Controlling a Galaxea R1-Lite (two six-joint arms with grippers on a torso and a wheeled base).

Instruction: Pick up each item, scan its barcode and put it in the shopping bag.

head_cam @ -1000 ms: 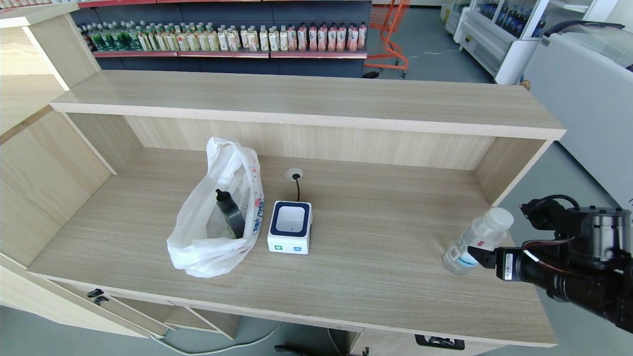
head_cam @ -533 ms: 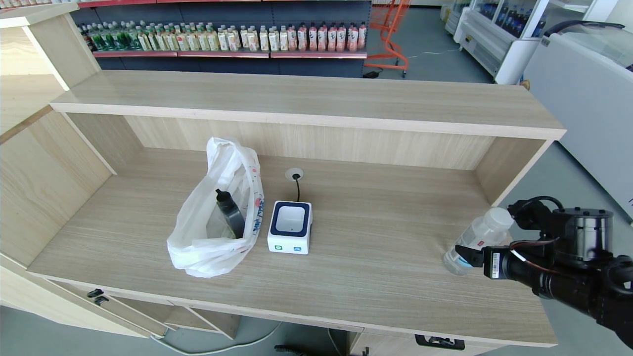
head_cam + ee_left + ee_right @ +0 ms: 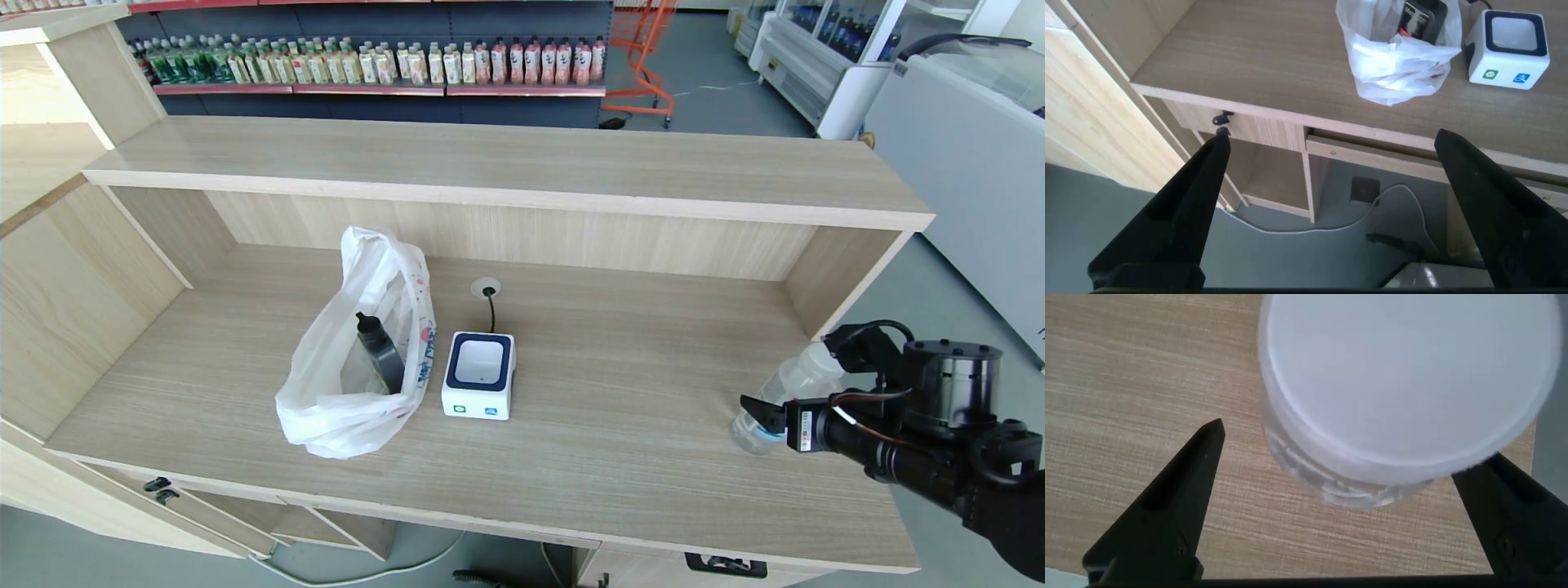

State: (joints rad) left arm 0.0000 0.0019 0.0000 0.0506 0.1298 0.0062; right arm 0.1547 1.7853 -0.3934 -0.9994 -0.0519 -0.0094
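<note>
Black right arm point(image 3: 906, 449) — silver joint, red-white cables

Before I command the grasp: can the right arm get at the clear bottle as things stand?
Probably yes. The right gripper is open, its fingers straddling the clear bottle at the counter's right end, and nothing stands between them and it.

This is a shop. A pale wooden checkout counter point(image 3: 637, 408) carries a barcode scanner point(image 3: 479, 375) near its middle and a white shopping bag point(image 3: 326, 408) just beside it. Beyond the counter stand shelves point(image 3: 367, 90) of bottled drinks point(image 3: 457, 64), an orange rack point(image 3: 645, 57) and white freezer cabinets point(image 3: 955, 147).
</note>
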